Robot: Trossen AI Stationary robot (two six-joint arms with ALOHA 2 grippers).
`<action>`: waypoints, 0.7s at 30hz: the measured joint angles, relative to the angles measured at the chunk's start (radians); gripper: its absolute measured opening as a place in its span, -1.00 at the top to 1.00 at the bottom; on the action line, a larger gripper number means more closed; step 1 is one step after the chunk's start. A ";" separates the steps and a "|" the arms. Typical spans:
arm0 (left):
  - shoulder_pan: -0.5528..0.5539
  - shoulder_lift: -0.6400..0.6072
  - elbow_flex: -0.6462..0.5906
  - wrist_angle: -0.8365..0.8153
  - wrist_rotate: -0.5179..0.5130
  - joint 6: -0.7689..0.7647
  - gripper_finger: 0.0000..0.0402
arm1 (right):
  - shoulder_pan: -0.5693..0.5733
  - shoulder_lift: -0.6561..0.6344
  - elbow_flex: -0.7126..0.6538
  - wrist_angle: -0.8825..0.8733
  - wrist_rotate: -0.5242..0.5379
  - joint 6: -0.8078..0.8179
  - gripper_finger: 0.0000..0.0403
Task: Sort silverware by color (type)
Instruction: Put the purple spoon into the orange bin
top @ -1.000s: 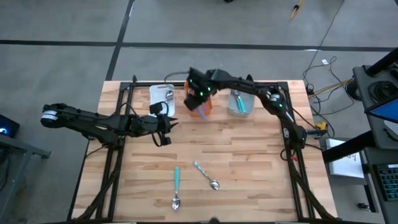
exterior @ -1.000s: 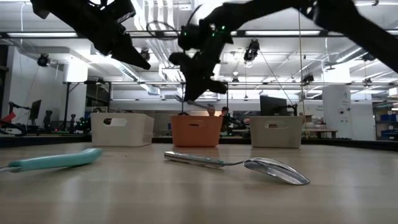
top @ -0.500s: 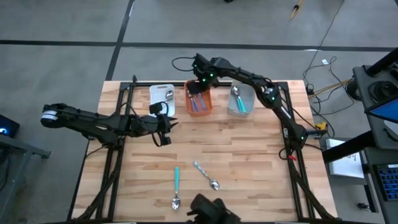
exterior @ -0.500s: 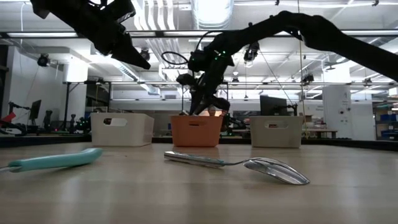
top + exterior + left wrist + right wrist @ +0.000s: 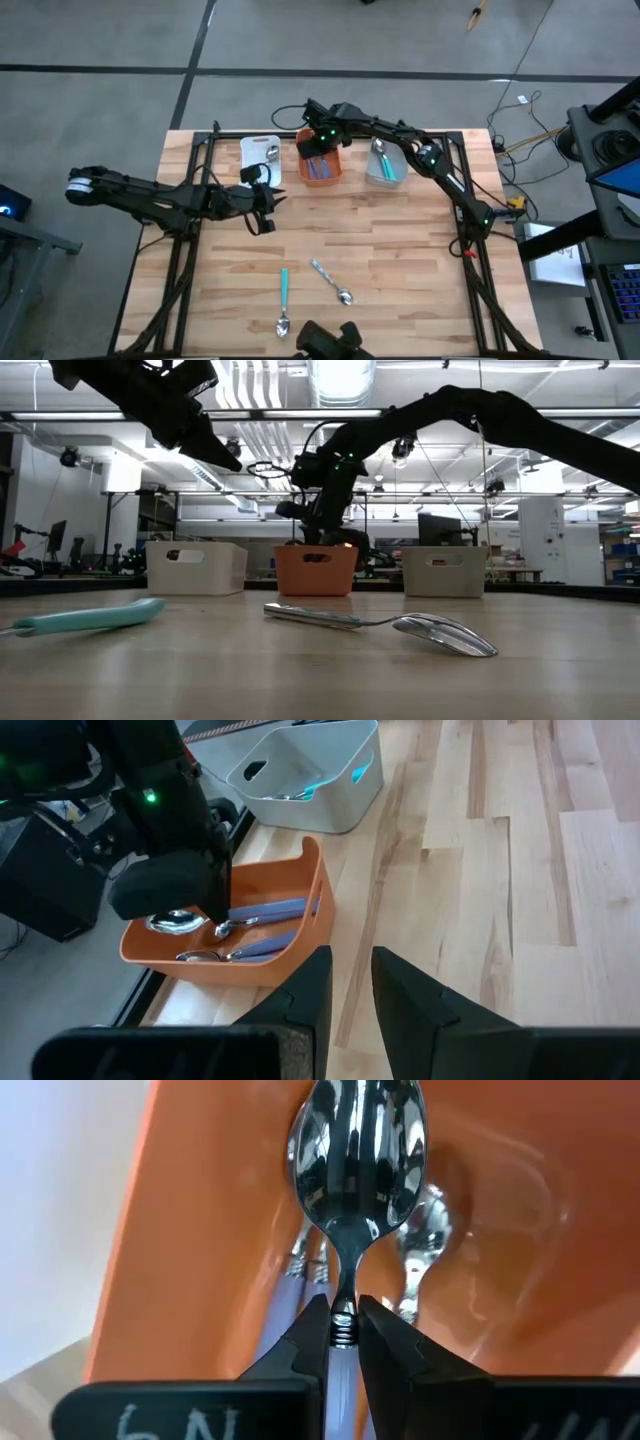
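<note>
Since half a second ago the right arm has swung a little toward the white bin's side and dropped, so its gripper point(image 5: 316, 140) now sits over the far end of the orange bin point(image 5: 333, 176) rather than beyond its far rim. The left arm has not shifted.

The right arm reaches in a long arc from the table's right edge across the grey bin point(image 5: 401, 172) to the orange one. Its wrist view shows the fingers point(image 5: 310, 1335) pinched tight on the neck of a spoon point(image 5: 357, 1150), bowl pointing down into the orange bin, lavender handle between the pads. Below it lie other spoons; at least two bowls show there, and the left wrist view shows two purple handles point(image 5: 262, 911) in that bin.

The left arm is stretched out well above the table's left half, its gripper point(image 5: 266, 211) just near of the white bin point(image 5: 246, 152). Its fingers point(image 5: 308, 992) stand slightly apart with nothing between them.

Three bins stand in a row at the far edge: white, orange, grey. The white one holds one visible spoon bowl point(image 5: 271, 153); the grey one holds two teal-handled spoons point(image 5: 384, 160). Two spoons lie loose on the near table: a teal one point(image 5: 283, 296) and a pale one point(image 5: 331, 282) just beside it, apart.
</note>
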 joint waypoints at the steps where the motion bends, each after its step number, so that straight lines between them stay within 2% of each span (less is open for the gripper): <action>1: 0.000 0.000 0.000 0.000 0.000 0.000 0.72 | 0.005 0.000 0.000 0.001 0.011 0.002 0.87; 11: 0.000 0.000 0.000 0.000 0.000 -0.002 0.72 | 0.033 0.000 0.000 0.004 0.100 0.002 0.82; 21: 0.000 0.000 0.000 0.000 0.000 -0.003 0.72 | 0.035 0.000 0.000 0.012 0.124 0.001 0.48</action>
